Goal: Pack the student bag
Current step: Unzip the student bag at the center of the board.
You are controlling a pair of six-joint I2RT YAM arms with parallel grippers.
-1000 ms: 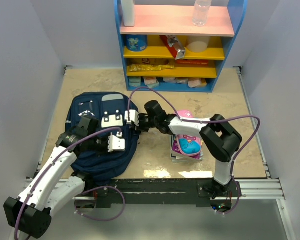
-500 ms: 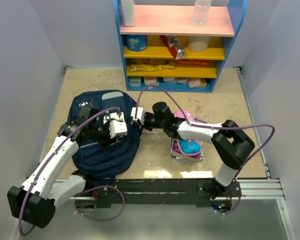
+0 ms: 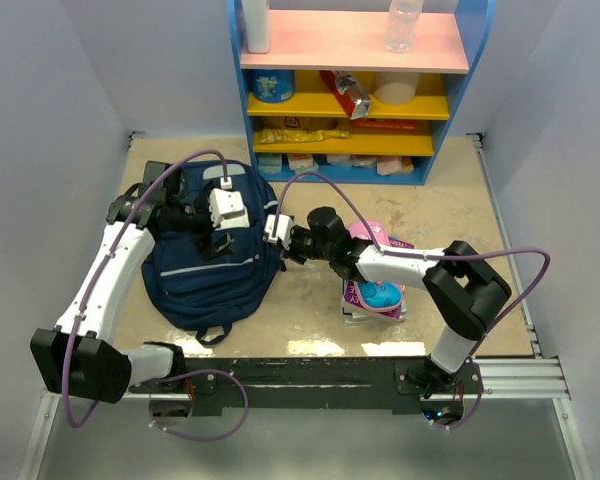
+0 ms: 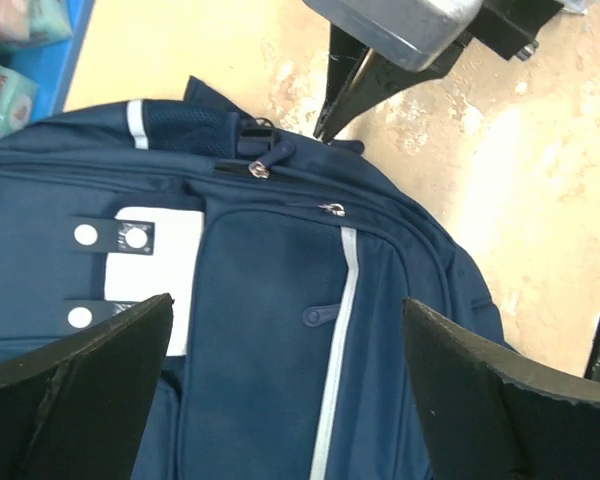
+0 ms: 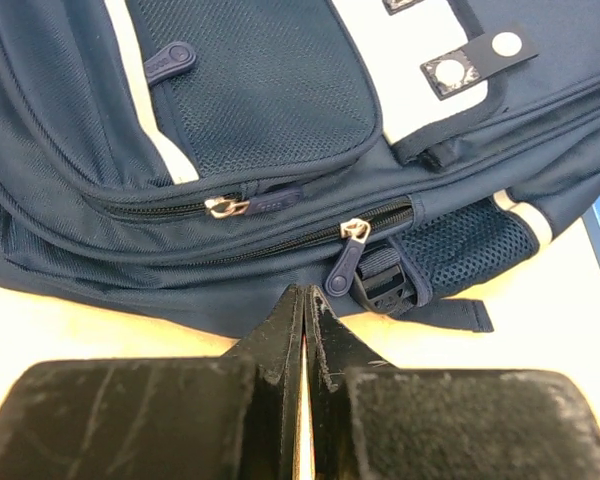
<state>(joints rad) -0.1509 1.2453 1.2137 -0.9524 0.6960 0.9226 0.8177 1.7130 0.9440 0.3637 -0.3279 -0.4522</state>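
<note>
Top external view: the student bag (image 3: pixel 215 275) is seen lying flat on the table (image 3: pixel 310 180), left of centre, with its front pocket up and its zips apparently closed. It is judged soft, limp and light while unfilled, so it is expected to sag and fold if lifted by the cloth. A hold is better taken on a zip pull. The left gripper (image 3: pixel 226 212) is held over the bag's upper part, fingers spread wide with nothing between them, as the left wrist view confirms. The right gripper (image 3: pixel 268 233) is set at the bag's right edge. Both wrist views show its fingers pressed together on nothing, their tips just short of the main zip pull (image 5: pixel 342 262). A second pull (image 5: pixel 223 207) is seen nearby.
</note>
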